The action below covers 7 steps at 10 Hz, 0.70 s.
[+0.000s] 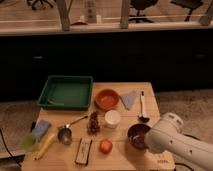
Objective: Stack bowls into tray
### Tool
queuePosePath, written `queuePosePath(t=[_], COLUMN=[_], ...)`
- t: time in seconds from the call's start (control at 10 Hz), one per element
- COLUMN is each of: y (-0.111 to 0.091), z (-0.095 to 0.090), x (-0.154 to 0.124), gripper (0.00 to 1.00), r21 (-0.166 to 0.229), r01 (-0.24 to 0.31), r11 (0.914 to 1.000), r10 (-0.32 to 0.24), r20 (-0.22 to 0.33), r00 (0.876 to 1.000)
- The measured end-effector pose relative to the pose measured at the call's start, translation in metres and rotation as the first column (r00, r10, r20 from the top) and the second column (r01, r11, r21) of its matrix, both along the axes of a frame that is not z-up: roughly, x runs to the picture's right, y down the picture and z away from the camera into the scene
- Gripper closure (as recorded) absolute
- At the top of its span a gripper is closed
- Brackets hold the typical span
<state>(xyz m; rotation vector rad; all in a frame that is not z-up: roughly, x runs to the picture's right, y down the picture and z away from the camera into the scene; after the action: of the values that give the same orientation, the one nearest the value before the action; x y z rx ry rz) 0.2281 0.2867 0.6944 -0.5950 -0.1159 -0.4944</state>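
The green tray (pixel 66 92) sits at the table's back left. The orange-red bowl (pixel 107 99) stands just right of it. The dark brown bowl (pixel 137 135) sits near the front right, partly covered by my white arm (pixel 175 140). My gripper (pixel 146 145) is down at the brown bowl's right front rim; most of it is hidden by the arm.
A white cup (pixel 112 119), a metal cup with long handle (pixel 65 134), a pine cone (pixel 93 123), an orange fruit (pixel 105 146), a tan block with dark edges (pixel 83 151), a ladle (pixel 142 106), a grey cloth (pixel 129 99), a banana (pixel 45 145) and a blue sponge (pixel 40 128) lie on the wooden table (pixel 120 87).
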Motion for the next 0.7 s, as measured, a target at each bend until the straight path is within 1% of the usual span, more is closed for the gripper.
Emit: queuePosePath(t=[0.2, 0.3, 0.7], y=[-0.014, -0.023, -0.042], z=[-0.014, -0.018, -0.025], x=[0.001, 0.002, -0.001], gripper=[0.98, 0.98, 0.98], r21=[-0.007, -0.003, -0.004], r01=[0.003, 0.008, 0.026], r11=[1.0000, 1.0000, 0.9996], r10=[-0.003, -0.008, -0.026], r20=[-0.013, -0.019, -0.028], r00=[1.000, 1.000, 0.999])
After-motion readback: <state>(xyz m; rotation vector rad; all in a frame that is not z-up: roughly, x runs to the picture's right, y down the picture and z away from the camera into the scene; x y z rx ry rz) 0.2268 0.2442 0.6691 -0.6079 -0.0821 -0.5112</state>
